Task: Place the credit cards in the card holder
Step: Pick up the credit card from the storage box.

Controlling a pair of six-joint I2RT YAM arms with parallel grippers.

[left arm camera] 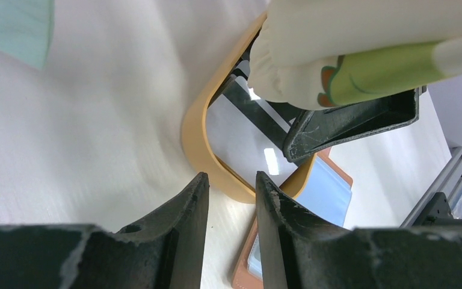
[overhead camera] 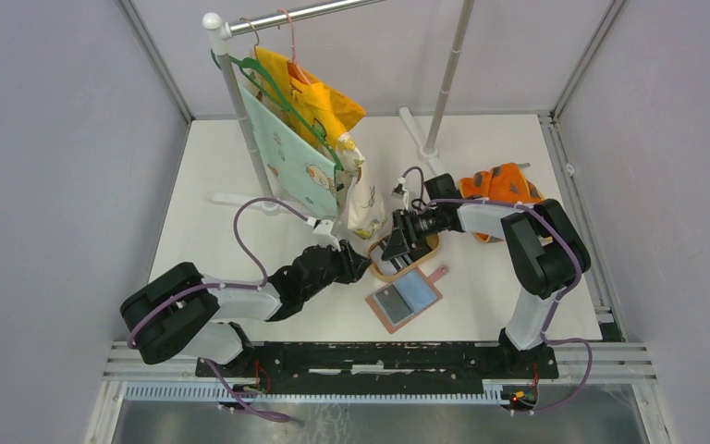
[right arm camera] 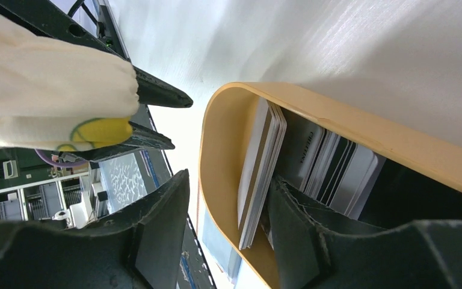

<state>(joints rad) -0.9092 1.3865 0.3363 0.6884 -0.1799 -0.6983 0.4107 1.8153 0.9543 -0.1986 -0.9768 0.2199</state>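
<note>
Left gripper [left arm camera: 231,180] sits low at the left corner of the dish [left arm camera: 194,138]. Its fingers are a little apart with nothing between the pads, and the rim curves just past their tips. That looks like a brace, to stop the dish sliding while the other arm works inside it. Whether the tips touch the rim I cannot tell. A hanging cloth [left arm camera: 361,54] droops just beside the dish's left corner. The holder [left arm camera: 328,189] lies open just past the dish.

From the right wrist, the right gripper [right arm camera: 228,180] straddles the dish wall, one finger outside it and the other inside. The fingers are spread, with table showing between the outer finger and the wall, so nothing is pinched yet. Between them a few cards [right arm camera: 261,174] stand on edge against the wall's inner face, and more lean fanned on edge deeper in the dish. Propped so, their top edges are free to take, though closing as placed would, I judge, catch the wall too.

From above, the holder lies flat with its pockets up, touching or nearly touching the dish on the side toward the arm bases. A grey patch on one half may be a pocket or a card. Bare table [overhead camera: 240,185] spreads left of the dish. An orange cloth [overhead camera: 508,185] lies right of it, well apart.
</note>
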